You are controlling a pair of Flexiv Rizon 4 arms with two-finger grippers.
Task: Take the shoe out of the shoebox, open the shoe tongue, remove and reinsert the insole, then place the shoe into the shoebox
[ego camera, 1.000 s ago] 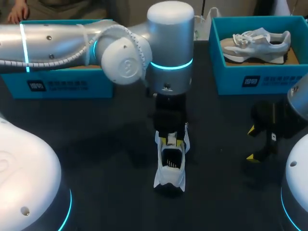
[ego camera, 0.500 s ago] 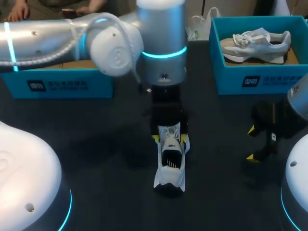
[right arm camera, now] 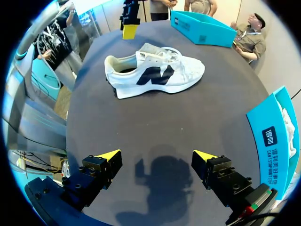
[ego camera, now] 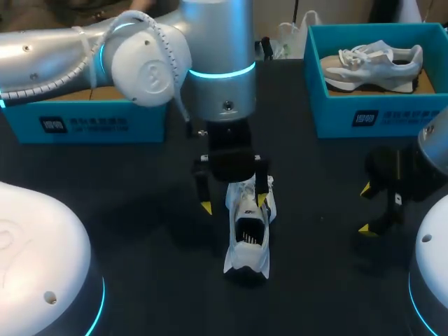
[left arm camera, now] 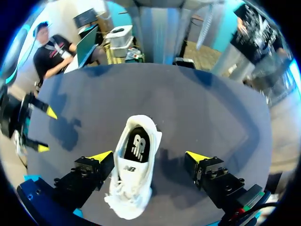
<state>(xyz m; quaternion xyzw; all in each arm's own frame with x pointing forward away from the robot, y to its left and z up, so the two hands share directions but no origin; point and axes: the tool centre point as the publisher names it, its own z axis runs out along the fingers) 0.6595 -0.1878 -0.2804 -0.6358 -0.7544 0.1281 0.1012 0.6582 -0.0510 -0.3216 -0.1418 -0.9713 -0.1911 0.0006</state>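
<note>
Dark tabletop [ego camera: 140,210] carries everything. Left shoebox [ego camera: 84,122] and right shoebox [ego camera: 371,105] both sit beyond the white shoe [ego camera: 248,234], one to each side; the right one holds a grey shoe [ego camera: 371,63]. White shoe [right arm camera: 155,75] stands upright on its sole, out of either box. Left tool [left arm camera: 149,156] hangs directly above it, fingers spread wide and gripping nothing; one finger is just beside the lace area, the other well apart from the shoe. Right tool [right arm camera: 157,154] is parked well to the shoe's right, also spread and empty. Risk, my estimate: the left tool is off-centre, so a descent or squeeze from here would push on one sidewall and tip or skid the shoe, or snag the laces [left arm camera: 124,205] rather than the tongue. Shoe: white upper, dark side mark, dark insole [left arm camera: 136,146] seated flat inside.
</note>
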